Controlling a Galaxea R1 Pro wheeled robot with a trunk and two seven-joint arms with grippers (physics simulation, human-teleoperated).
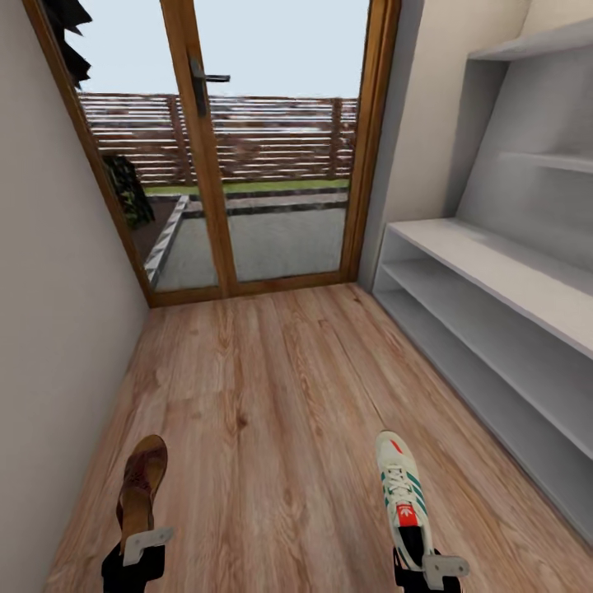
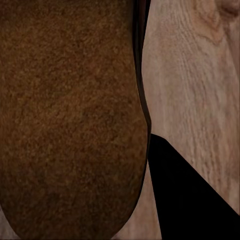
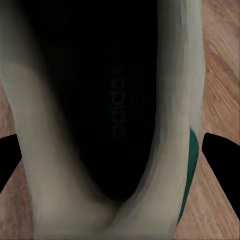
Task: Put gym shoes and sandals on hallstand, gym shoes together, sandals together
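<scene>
My left hand (image 1: pixel 136 553) is pinching the heel end of one sandal (image 1: pixel 142 486), and the sandal points forward, away from me, out past the fingers. In the left wrist view the brown sole of the sandal (image 2: pixel 70 120) lies just in front of the camera, with one dark finger (image 2: pixel 192 200) beside its edge. I judge that I hold it by the heel so that the long toe part can go first into the rack.

My right hand (image 1: pixel 428 568) is closed in the same way on the heel of one gym shoe (image 1: pixel 402 486), its toe also pointing forward. The right wrist view looks down into the dark opening of the shoe (image 3: pixel 115 100), and the two black fingertips (image 3: pixel 222 160) stand on both sides of it, so the grip is across the heel collar.

Below both hands is the corridor floor (image 1: pixel 263 395). I cannot tell for sure if the two things are lifted or touching the planks.

To the right of my right hand, near, is the hallstand (image 1: pixel 494 272) with its grey bench top and two low open shelves. Far ahead of the hands is a glass door (image 1: pixel 247 148). I think the next step is to turn right and put both on the rack.
</scene>
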